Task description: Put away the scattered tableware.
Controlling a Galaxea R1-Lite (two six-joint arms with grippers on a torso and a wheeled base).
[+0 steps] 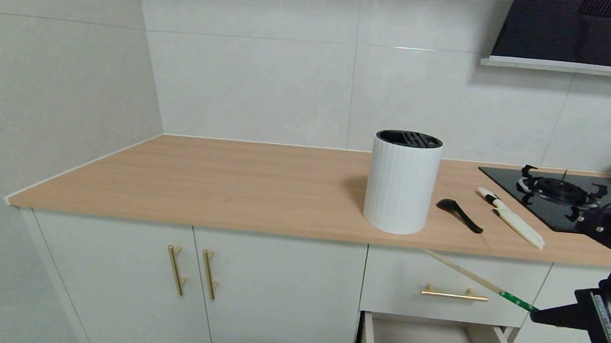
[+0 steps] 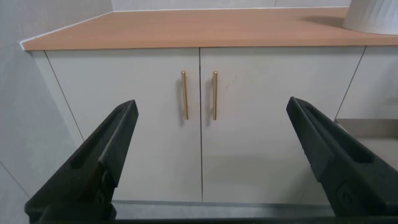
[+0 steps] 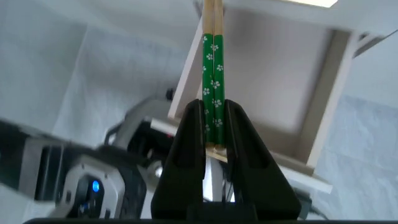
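**2 chopsticks (image 1: 469, 274) clamped in right gripper (image 1: 538, 311), above open drawer**

The green-patterned ends are pinched between the right gripper's fingers (image 3: 193, 124). The bare tips are angled up toward the counter edge. 1 open drawer (image 1: 368, 340) is seen just below the gripper, to its left. On the counter beyond the chopstick tips: 1 white knife (image 1: 511, 218), 1 black spoon (image 1: 461, 213) near it, and 1 white ribbed holder (image 1: 402, 183) farther left. The left gripper (image 2: 211, 106) is spread wide with nothing held, facing 2 gold cabinet handles (image 2: 184, 94).
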